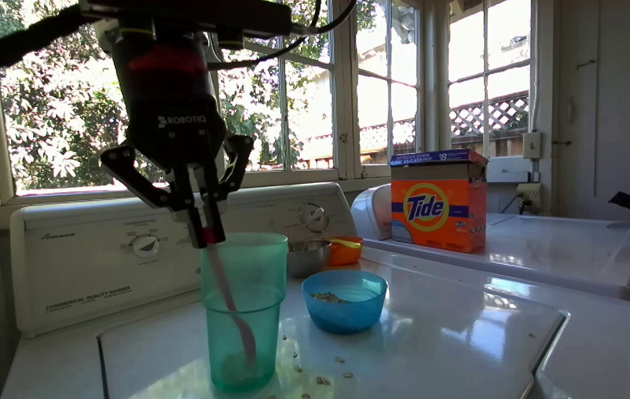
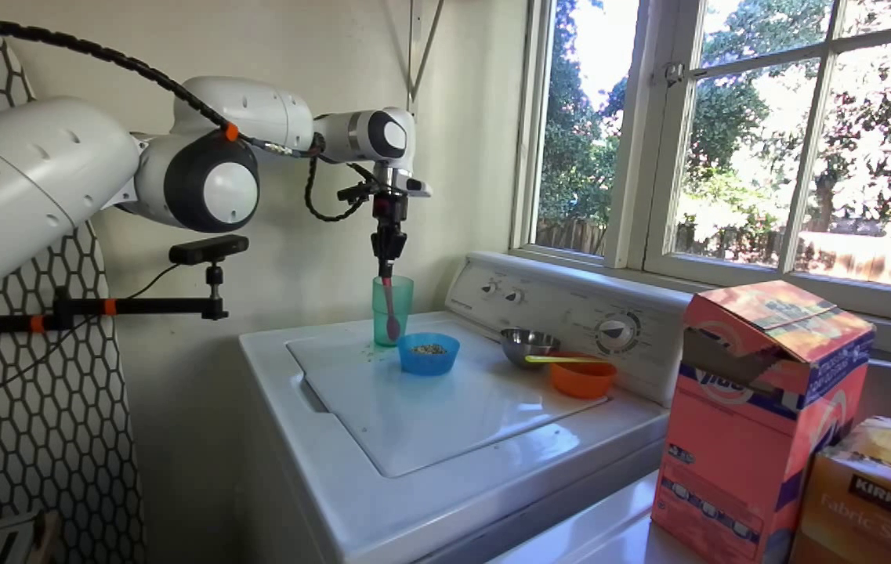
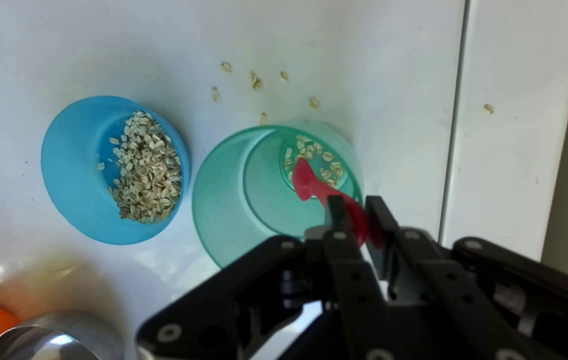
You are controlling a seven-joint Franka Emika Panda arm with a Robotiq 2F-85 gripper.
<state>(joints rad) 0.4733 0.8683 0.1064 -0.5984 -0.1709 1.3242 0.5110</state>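
Currently, the claw (image 1: 208,237) is clamping a red spoon (image 3: 306,181) between its drawn-together fingers, near the top of the handle. In an exterior view, the spoon is slanting down inside a green cup (image 1: 270,277), left of centre in the lower half of the frame; whether its broad end is touching the bottom is hard to tell. In the wrist view, some oats (image 3: 308,148) are lying at the cup's base, a blue bowl (image 3: 71,175) is holding a heap of flakes (image 3: 148,172) at the left, and stray grains (image 3: 256,81) are resting on the washing machine (image 3: 388,90) near the top. Handling this well is probably demanding a firm pinch, since the slim handle may be twisting easily, and gentle movements, because it is running close to the rim and pressing sideways is risking a tipped cup.
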